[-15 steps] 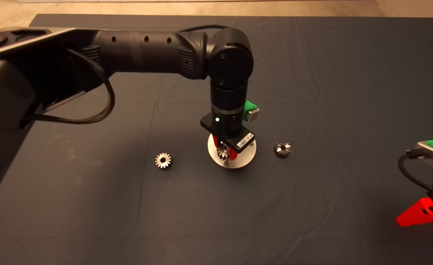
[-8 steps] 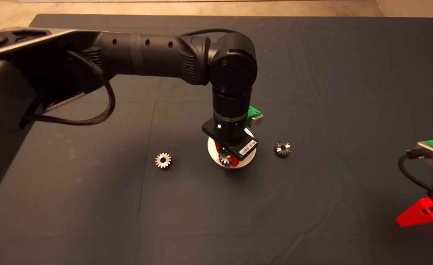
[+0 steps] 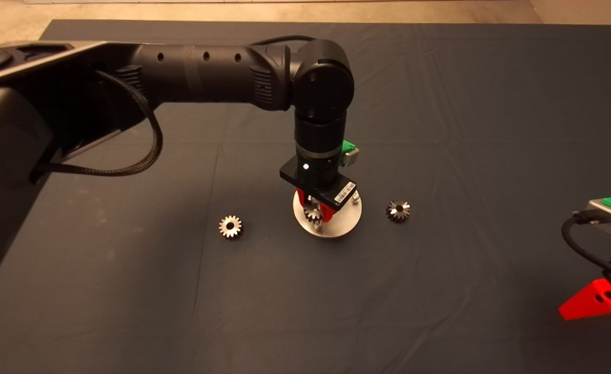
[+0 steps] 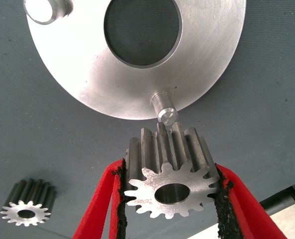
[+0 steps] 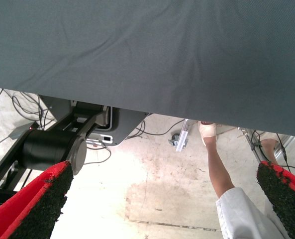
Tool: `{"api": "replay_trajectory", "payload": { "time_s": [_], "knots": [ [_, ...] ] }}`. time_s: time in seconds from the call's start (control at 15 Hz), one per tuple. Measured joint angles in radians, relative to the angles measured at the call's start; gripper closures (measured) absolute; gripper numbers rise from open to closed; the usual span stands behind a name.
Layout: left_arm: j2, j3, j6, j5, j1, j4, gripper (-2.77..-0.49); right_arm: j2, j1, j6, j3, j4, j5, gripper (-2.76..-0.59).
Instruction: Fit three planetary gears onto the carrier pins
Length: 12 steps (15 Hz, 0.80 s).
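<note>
A dark mat (image 3: 440,285) covered the worktop, with pale floor showing along the top edge of the head view. Near the middle of that view sat the shiny disc (image 3: 349,218), a large hole through its centre.

Left end effector (image 4: 169,199) stood over the disc's near-left part, its red fingers (image 4: 100,199) closed onto the flanks of a bright gear (image 4: 169,186), clamping it between the black pads. In the left wrist view the held gear hung above and just short of one carrier pin (image 4: 166,110) at the disc's rim; bore and pin top were not yet lined up, and the gear had not been threaded on. A second pin (image 4: 42,9) showed at the upper left of that view. Could not see the third.

Two gears lay loose on the mat: a bright one (image 3: 230,226) left of the disc, a darker one (image 3: 398,210) right of it, both well apart from the disc. No pin appeared to carry a gear.

Right end effector (image 3: 598,304) sat parked at the lower right edge of the head view, fingers spread wide and empty. Its wrist view looked past the mat's edge to the floor, cables and a person's leg (image 5: 219,172).

Risks, as I judged them:
- Bore offset from pin; lowering like this would land the gear face on the pin top and jam or tip it.
- Grip on tooth tips only; a push could twist the gear in the pads.
- Disc lay free on the mat; side force could slide it.
</note>
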Motion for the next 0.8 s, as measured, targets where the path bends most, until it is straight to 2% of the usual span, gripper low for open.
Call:
{"api": "replay_trajectory", "payload": {
  "time_s": [0.6, 0.8],
  "knots": [
    [0.000, -0.002, -0.022, 0.000, 0.002, 0.004, -0.93, 0.000, 0.000, 0.000, 0.000, 0.000, 0.000, -2.75],
    [0.000, -0.002, -0.024, 0.000, 0.010, 0.008, -0.93, 0.000, 0.000, 0.000, 0.000, 0.000, 0.000, -2.75]
  ]
}}
